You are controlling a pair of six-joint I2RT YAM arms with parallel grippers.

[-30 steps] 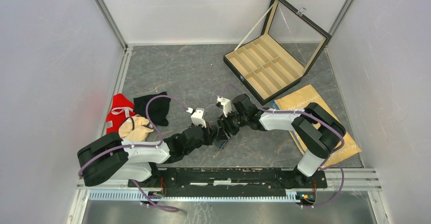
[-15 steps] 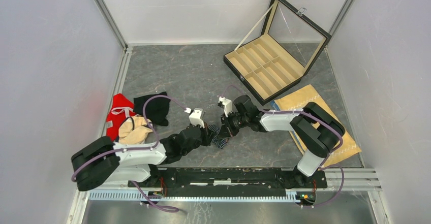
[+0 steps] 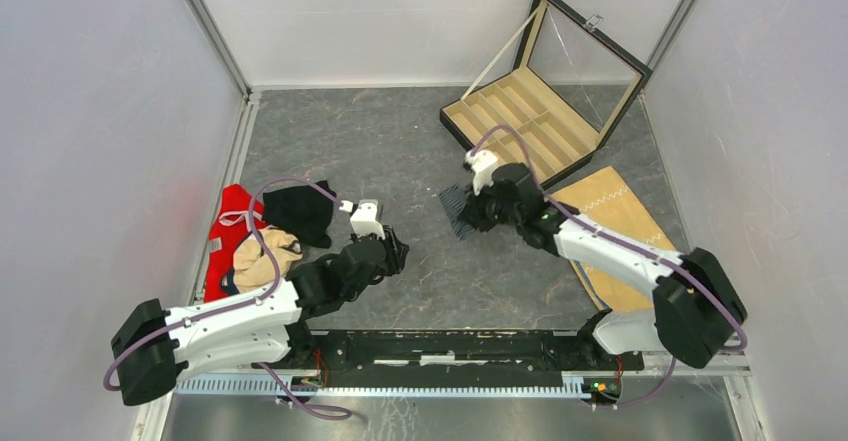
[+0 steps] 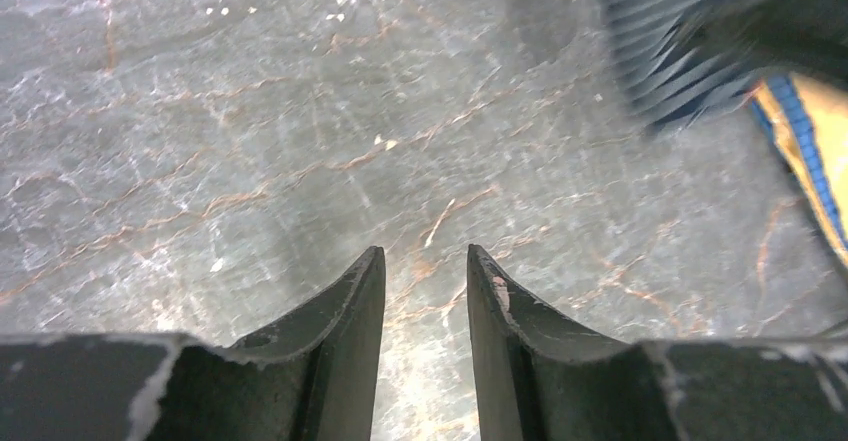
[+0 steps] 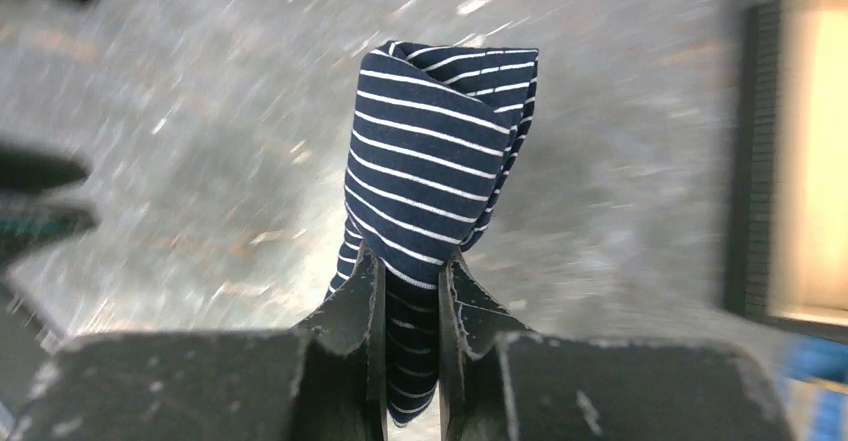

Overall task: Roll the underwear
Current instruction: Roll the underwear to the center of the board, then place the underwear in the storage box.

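The navy striped underwear is rolled into a tight bundle, and my right gripper is shut on its lower end. From above, that bundle hangs at the right gripper, just in front of the open box. My left gripper is open over bare tabletop with nothing between its fingers; it sits to the left of the bundle and apart from it. The plain black underwear lies crumpled at the left, behind the left arm.
An open black case with tan compartments stands at the back right. A tan cloth with white zigzag stitching lies under the right arm. A red garment and a beige one are piled at the left edge.
The left gripper opened, let go of the striped bundle and drew back left. The right gripper closed on the bundle and carried it back and right, toward the case.
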